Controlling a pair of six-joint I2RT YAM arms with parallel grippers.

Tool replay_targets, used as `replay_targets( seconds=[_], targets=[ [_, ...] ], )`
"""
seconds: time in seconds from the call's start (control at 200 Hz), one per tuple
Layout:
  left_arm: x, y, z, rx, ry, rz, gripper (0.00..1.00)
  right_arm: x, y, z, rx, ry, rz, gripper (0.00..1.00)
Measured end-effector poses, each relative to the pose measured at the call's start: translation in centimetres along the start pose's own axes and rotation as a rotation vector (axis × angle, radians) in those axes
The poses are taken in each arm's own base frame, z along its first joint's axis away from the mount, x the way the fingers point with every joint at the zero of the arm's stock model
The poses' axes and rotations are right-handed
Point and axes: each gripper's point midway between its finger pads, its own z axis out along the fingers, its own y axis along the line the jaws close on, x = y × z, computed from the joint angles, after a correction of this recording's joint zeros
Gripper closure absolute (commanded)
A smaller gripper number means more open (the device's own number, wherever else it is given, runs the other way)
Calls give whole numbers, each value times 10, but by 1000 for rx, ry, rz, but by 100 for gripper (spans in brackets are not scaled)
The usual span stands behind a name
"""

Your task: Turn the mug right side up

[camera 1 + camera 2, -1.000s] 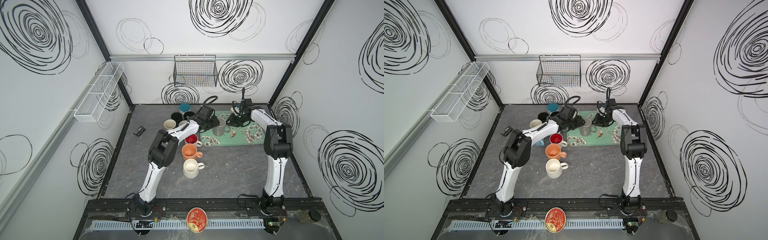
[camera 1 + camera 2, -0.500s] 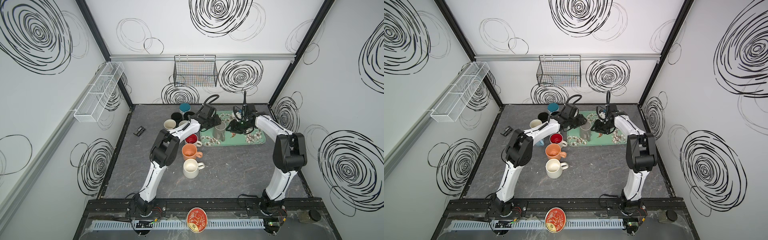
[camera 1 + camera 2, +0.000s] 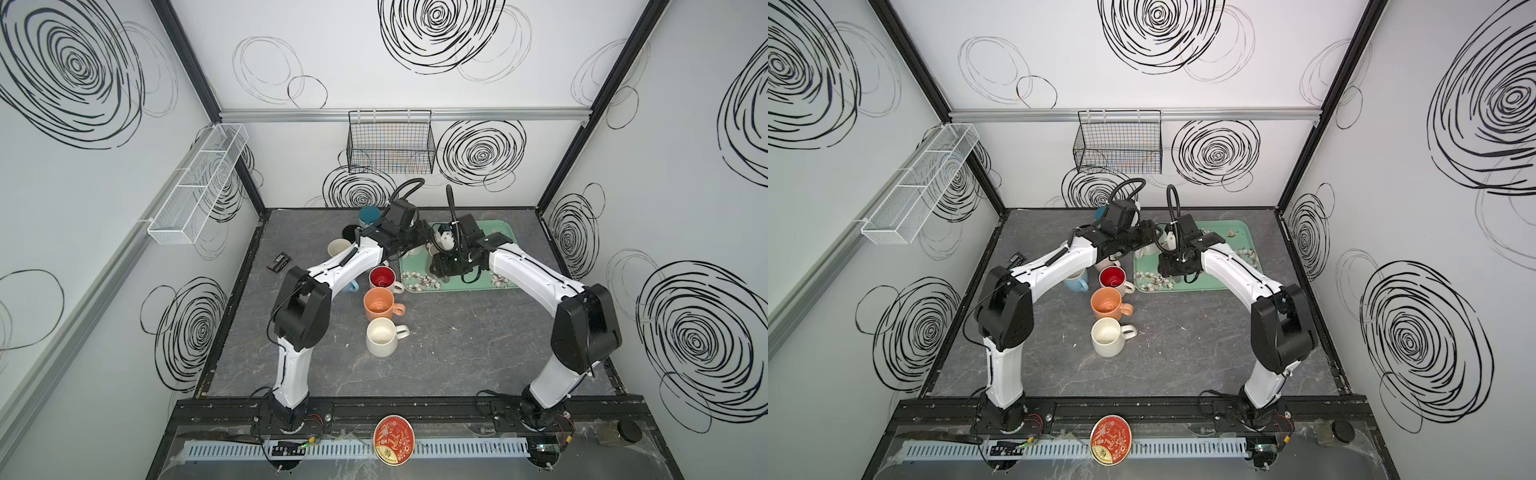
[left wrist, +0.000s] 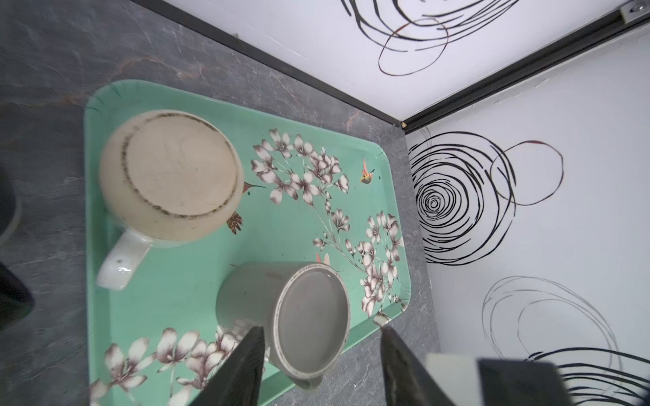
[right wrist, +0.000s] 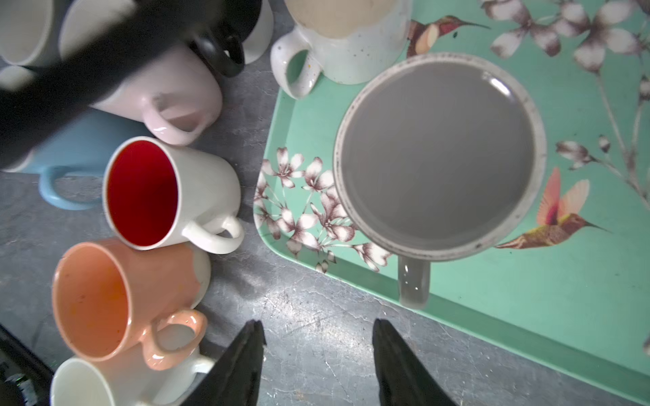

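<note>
Gray mug (image 5: 439,154) stands on the tray (image 5: 527,316) by its edge, flat gray face with a speckled ring on top, looks bottom-up. Left hand (image 4: 322,330) hangs open over it, right hand (image 5: 318,321) open just off the tray, both empty.

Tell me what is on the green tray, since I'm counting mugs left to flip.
Two mugs stand bottom up on the tray: a cream mug and a grey mug. Whatever is beneath them is covered.
</note>
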Motion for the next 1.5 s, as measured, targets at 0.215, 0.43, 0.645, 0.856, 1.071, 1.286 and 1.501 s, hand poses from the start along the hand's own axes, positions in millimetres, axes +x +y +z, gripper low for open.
replay_targets(
  seconds=[0.215,0.43,0.645,0.856,1.071,1.286,1.501],
  targets=[
    [8,23,-16,-40,-12,-11,43,10,-23,17,117,49,16,45],
    [23,42,-18,-80,11,-20,43,9,-30,17,163,41,16,44],
    [25,44,-20,-81,10,-21,42,14,-39,40,196,93,9,60],
    [23,40,-35,-71,-8,-19,42,8,-46,48,233,106,-16,80],
    [22,41,-45,-72,-20,-20,42,4,-53,45,250,97,-25,100],
    [23,45,-45,-84,-21,-22,41,1,-58,43,240,85,-12,100],
    [21,44,-48,-66,-35,-30,36,-1,-65,18,99,-1,134,100]
  ],
)
